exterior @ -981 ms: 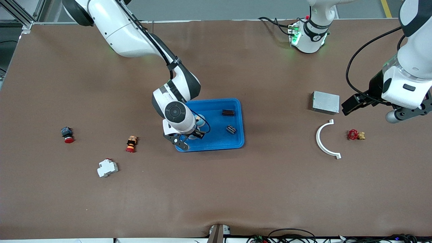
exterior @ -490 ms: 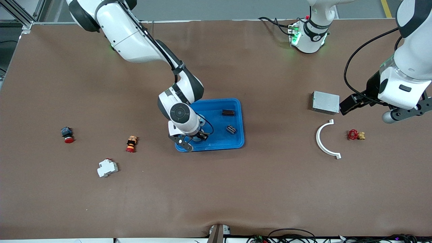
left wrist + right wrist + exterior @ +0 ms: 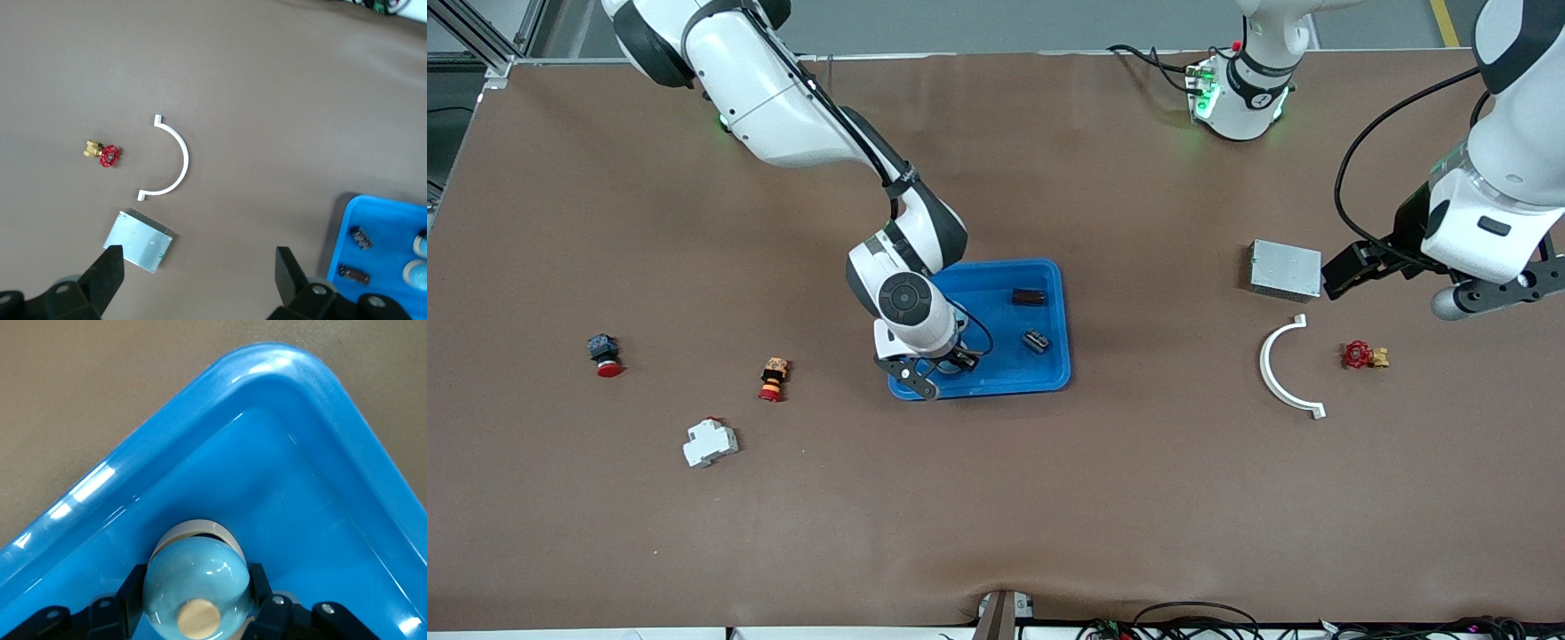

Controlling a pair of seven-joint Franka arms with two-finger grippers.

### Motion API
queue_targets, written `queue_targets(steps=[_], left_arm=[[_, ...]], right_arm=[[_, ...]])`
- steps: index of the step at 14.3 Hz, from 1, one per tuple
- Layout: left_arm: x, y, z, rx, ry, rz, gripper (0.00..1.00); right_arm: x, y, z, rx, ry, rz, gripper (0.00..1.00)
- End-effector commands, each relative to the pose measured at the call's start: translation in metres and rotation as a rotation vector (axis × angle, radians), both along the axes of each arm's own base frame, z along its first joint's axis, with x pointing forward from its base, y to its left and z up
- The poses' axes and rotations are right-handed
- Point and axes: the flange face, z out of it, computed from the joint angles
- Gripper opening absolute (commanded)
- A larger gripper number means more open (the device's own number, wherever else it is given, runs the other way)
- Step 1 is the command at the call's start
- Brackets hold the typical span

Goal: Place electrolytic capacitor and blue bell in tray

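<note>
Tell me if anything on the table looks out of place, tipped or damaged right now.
Nothing stands out. The right gripper holds the blue bell inside the tray, which sits flat with two small dark parts in it. The left gripper waits, open, over the metal box.

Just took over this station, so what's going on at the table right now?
The right gripper is down inside the tray, at the corner toward the right arm's end, shut on the blue bell. Two small dark parts already lie in the tray. The left gripper waits, open, up over the metal box, near the white curved piece and red valve.
</note>
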Motion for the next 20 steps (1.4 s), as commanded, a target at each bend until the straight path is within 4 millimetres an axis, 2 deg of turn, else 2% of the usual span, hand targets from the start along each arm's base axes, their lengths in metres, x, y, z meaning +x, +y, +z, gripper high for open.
queue_targets(steps=[1, 3, 4, 5, 7, 8, 9, 11, 13, 16, 17, 18, 20], left_arm=[[-0.017, 0.009, 0.016, 0.014, 0.018, -0.097, 1.0], [-0.029, 0.008, 0.024, 0.029, 0.013, -0.134, 1.0], [-0.033, 0.008, 0.022, 0.038, 0.02, -0.142, 1.0], [-0.042, 0.011, 0.025, 0.044, 0.02, -0.166, 1.0], [-0.057, 0.015, 0.026, 0.045, 0.022, -0.184, 1.0], [-0.067, 0.012, 0.028, 0.048, 0.022, -0.191, 1.0], [-0.074, 0.021, 0.028, 0.048, 0.026, -0.177, 1.0], [-0.081, 0.025, 0.033, 0.049, 0.024, -0.173, 1.0], [-0.082, 0.023, 0.036, 0.049, 0.022, -0.17, 1.0], [-0.084, 0.024, 0.038, 0.051, 0.026, -0.177, 1.0], [-0.083, 0.022, 0.038, 0.052, 0.031, -0.18, 1.0], [-0.081, 0.019, 0.04, 0.05, 0.025, -0.181, 1.0], [-0.079, 0.015, 0.037, 0.051, 0.032, -0.18, 1.0]], right_arm=[[0.003, 0.006, -0.008, -0.015, -0.014, -0.008, 0.0], [0.003, 0.006, -0.008, -0.01, -0.016, -0.009, 0.0], [0.004, 0.005, -0.009, -0.014, -0.017, -0.008, 0.59], [0.003, 0.005, -0.01, -0.016, -0.018, 0.0, 1.0], [0.005, 0.004, -0.006, -0.03, -0.032, 0.02, 1.0], [0.01, 0.007, 0.004, -0.023, -0.04, 0.021, 1.0], [0.017, 0.007, 0.013, -0.019, -0.046, 0.019, 1.0], [0.023, 0.002, 0.027, -0.045, -0.006, 0.014, 1.0], [0.032, 0.001, 0.058, -0.065, 0.026, 0.026, 1.0], [0.05, -0.026, 0.094, -0.073, 0.085, 0.078, 1.0], [0.053, -0.039, 0.11, -0.073, 0.095, 0.155, 1.0], [0.056, -0.051, 0.135, -0.072, 0.087, 0.246, 1.0], [0.066, -0.096, 0.169, -0.084, 0.123, 0.333, 1.0]])
